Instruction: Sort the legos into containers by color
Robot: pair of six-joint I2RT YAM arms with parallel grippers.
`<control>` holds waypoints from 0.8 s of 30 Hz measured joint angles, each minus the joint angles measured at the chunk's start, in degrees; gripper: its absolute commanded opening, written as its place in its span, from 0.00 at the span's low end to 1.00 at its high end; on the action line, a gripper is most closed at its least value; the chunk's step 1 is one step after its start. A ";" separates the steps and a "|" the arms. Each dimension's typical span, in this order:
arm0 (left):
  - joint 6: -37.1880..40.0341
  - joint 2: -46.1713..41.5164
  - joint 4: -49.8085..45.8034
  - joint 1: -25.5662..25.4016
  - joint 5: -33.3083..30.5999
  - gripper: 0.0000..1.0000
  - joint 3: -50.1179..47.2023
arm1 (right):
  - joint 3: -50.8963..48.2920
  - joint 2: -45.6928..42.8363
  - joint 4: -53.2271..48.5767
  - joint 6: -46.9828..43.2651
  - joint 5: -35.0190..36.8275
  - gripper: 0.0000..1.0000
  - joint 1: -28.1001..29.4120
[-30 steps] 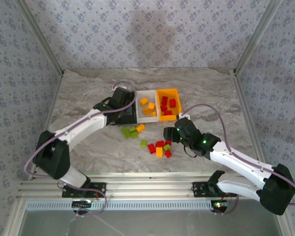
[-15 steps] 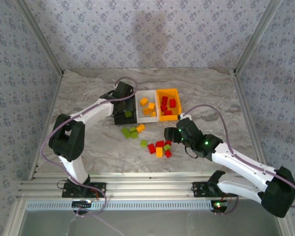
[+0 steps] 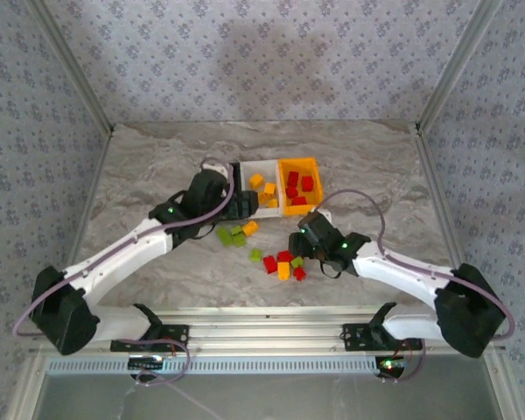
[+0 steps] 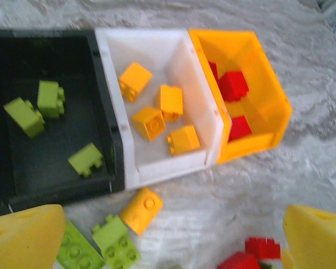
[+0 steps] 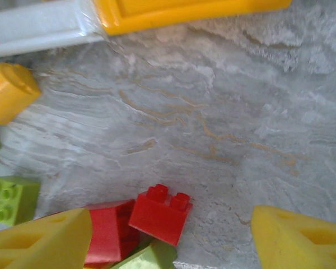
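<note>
Claws both released and empty: left claw (image 4: pixel 171 240) near black bin (image 4: pixel 107 115), right claw (image 5: pixel 171 235) above red legos (image 5: pixel 159 216)

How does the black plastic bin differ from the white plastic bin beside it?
The black plastic bin holds lime green bricks, three in view; the white plastic bin holds four orange-yellow bricks. The black bin ends the row; the white bin sits mid-row. Both are open-topped rectangles.

Black bin (image 4: pixel 111 134), white bin (image 4: pixel 152 53), orange-yellow bin (image 4: pixel 270 103), lime bricks (image 4: pixel 50 98), orange bricks (image 4: pixel 148 123), red bricks (image 4: pixel 233 86), grey veined table (image 5: pixel 224 106)
</note>
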 measured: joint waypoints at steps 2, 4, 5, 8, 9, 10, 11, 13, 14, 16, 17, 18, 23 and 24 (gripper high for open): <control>-0.94 -1.55 0.02 -1.44 -0.02 0.99 -3.54 | 0.00 2.60 0.90 1.42 0.00 0.75 0.00; -1.77 -2.54 -0.22 -2.36 -0.02 0.99 -6.38 | 0.02 4.76 1.46 3.13 0.07 0.74 0.00; -2.40 -3.21 -0.24 -2.73 -0.04 1.00 -8.00 | 0.09 5.79 1.55 4.11 0.11 0.73 0.00; -3.85 -5.75 -0.28 -2.95 -0.42 1.00 -11.63 | 0.52 8.15 1.57 6.36 0.52 0.71 0.07; -4.26 -6.67 -0.35 -2.95 -0.50 0.99 -12.52 | 0.83 8.85 1.60 6.95 0.68 0.70 0.17; -4.52 -7.34 -0.37 -2.95 -0.68 0.99 -13.07 | 1.05 9.38 1.66 7.32 0.74 0.69 0.24; -4.92 -8.11 -0.28 -2.93 -0.92 0.99 -13.64 | 1.31 9.86 1.75 7.76 0.90 0.67 0.42; -5.49 -9.01 -0.15 -2.95 -1.09 0.99 -14.32 | 1.92 10.51 1.92 8.41 1.14 0.64 0.79; -5.68 -9.25 -0.13 -2.95 -1.09 1.00 -14.53 | 2.10 10.82 2.01 8.81 1.18 0.61 1.01; -5.99 -9.38 -0.04 -2.95 -1.16 1.00 -14.91 | 2.19 11.13 2.19 9.49 1.27 0.55 1.33; -6.19 -9.38 0.09 -2.95 -1.22 0.99 -15.17 | 2.21 11.15 2.19 9.92 1.36 0.51 1.49; -6.27 -9.40 0.22 -2.95 -1.27 0.99 -15.50 | 2.21 11.21 1.99 10.25 1.38 0.46 1.57; -6.38 -9.55 0.26 -2.95 -1.31 0.99 -16.59 | 2.16 10.86 1.68 11.26 1.60 0.29 1.79; -6.38 -9.55 0.26 -2.95 -1.29 0.99 -16.59 | 2.14 10.69 1.51 11.28 1.57 0.28 1.79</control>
